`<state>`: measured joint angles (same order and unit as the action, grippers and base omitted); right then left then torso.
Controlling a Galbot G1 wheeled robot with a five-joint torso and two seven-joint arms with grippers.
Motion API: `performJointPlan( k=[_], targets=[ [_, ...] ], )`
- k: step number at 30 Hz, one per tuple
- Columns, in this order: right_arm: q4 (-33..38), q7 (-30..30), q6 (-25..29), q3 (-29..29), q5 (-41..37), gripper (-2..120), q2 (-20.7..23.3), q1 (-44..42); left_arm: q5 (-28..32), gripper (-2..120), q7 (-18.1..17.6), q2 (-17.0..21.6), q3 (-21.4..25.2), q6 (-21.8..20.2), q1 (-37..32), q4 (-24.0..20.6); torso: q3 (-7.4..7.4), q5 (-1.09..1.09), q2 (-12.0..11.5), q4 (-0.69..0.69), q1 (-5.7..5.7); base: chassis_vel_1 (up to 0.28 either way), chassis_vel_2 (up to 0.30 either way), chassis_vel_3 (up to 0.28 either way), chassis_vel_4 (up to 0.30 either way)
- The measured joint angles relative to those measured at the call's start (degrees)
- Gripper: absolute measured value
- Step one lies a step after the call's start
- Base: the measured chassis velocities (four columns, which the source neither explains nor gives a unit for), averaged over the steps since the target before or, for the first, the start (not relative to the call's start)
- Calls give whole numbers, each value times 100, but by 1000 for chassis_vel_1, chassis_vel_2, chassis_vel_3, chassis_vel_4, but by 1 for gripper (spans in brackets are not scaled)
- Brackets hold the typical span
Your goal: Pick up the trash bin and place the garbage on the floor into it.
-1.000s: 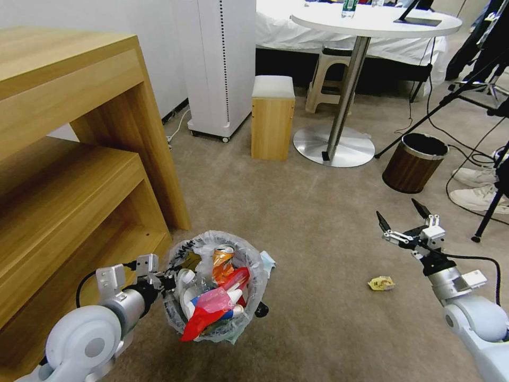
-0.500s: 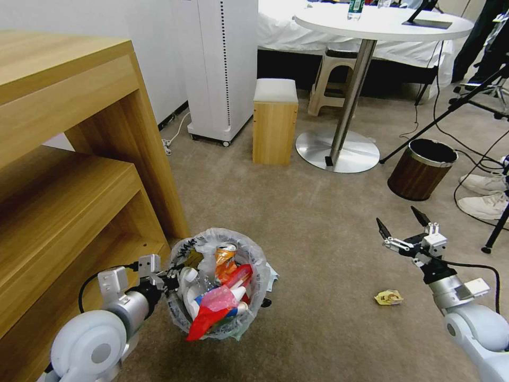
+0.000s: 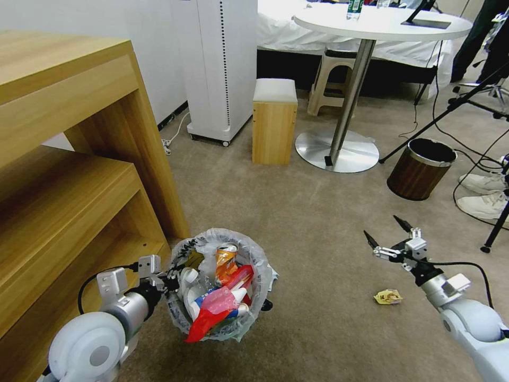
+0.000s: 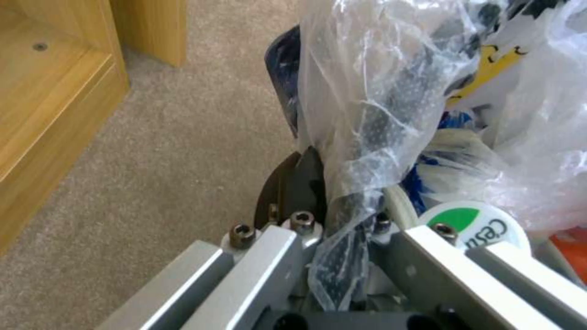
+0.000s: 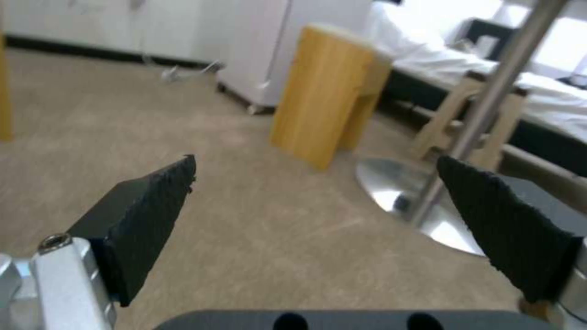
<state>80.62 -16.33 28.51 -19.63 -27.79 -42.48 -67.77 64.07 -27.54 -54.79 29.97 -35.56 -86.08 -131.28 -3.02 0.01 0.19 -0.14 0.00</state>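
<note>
Person's shoes (image 3: 485, 193) cut off rightward

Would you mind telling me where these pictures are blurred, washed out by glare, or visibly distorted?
Head view: sharp, but wide-angle, so the wooden shelf bows and leans.
Left wrist view: the trash bin liner sits close and bright, with glare on its folds.
Right wrist view: the right gripper fingers are crisp, while the wooden stool and bed behind are soft and the bed washes out white.

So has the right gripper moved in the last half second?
Yes. The open right gripper has shifted left and lower, closer to the yellow wrapper, which stays put on the floor.
</note>
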Motion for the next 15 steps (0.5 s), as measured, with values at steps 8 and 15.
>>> performJointPlan(
  k=[8,15],
  targets=[
    [-1258,-331,161,1675,599,100,-115,1403,-46,0,7,-103,-64,-8,21,27,0,-1,0,2,0,0,0,0,0],
    [-1843,-489,319,2312,1343,100,-351,2017,-132,0,34,-193,-125,-8,38,92,0,-3,0,-3,0,0,0,0,0]
  ],
)
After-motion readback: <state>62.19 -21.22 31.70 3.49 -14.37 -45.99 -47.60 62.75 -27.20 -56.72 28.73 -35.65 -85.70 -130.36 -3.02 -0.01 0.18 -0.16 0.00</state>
